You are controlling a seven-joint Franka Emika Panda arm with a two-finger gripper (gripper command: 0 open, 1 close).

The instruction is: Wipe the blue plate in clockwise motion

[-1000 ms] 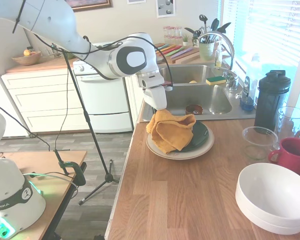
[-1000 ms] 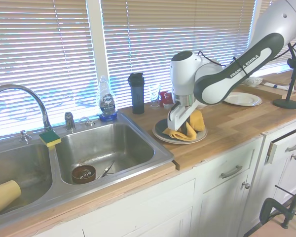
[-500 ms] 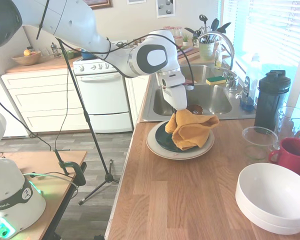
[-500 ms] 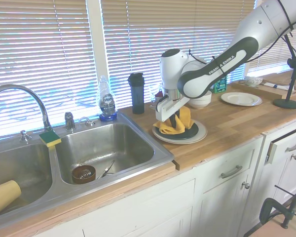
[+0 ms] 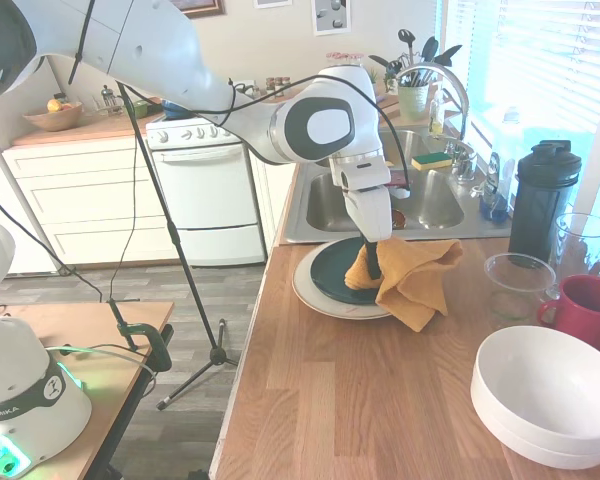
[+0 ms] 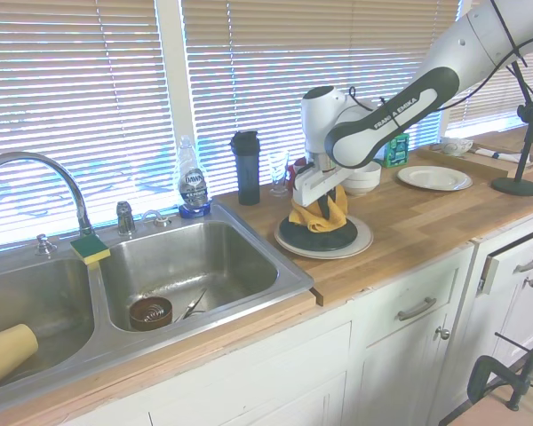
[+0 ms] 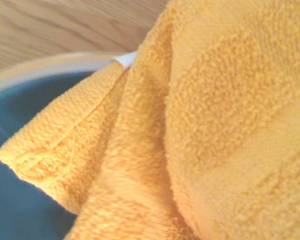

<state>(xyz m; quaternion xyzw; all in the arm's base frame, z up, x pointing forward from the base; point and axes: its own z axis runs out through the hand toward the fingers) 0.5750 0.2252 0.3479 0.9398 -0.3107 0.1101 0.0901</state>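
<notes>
Tool clamped on yellow cloth over the blue plate

Tool [image 5: 373, 268] points down from the white arm, its fingers closed on a bunched yellow cloth [image 5: 412, 281] and pressing it onto the blue plate [image 5: 333, 277]. The blue plate sits stacked on a larger cream plate [image 5: 307, 293], and both rest on the wooden bench [image 5: 360, 400] just in front of the steel sink [image 5: 420, 200]. In the first exterior view the cloth covers the side of the blue plate toward the window and spills past the cream plate's rim onto the bench, while the plate's other side lies bare. In the second exterior view the cloth hangs in folds below the tool, gathered at the far part of the plate.

The wrist view shows thick terry folds filling most of the picture, with a patch of blue plate surface and a pale arc of the cream plate's rim beside bench wood.

Beyond the plates stand a dark shaker bottle [image 5: 542, 200], a clear glass bowl [image 5: 518, 283], a red mug [image 5: 588, 309] and stacked white bowls [image 5: 547, 395]. A green and yellow sponge [image 5: 432, 159] lies at the sink's edge, near a dish soap bottle [image 6: 191, 182].
</notes>
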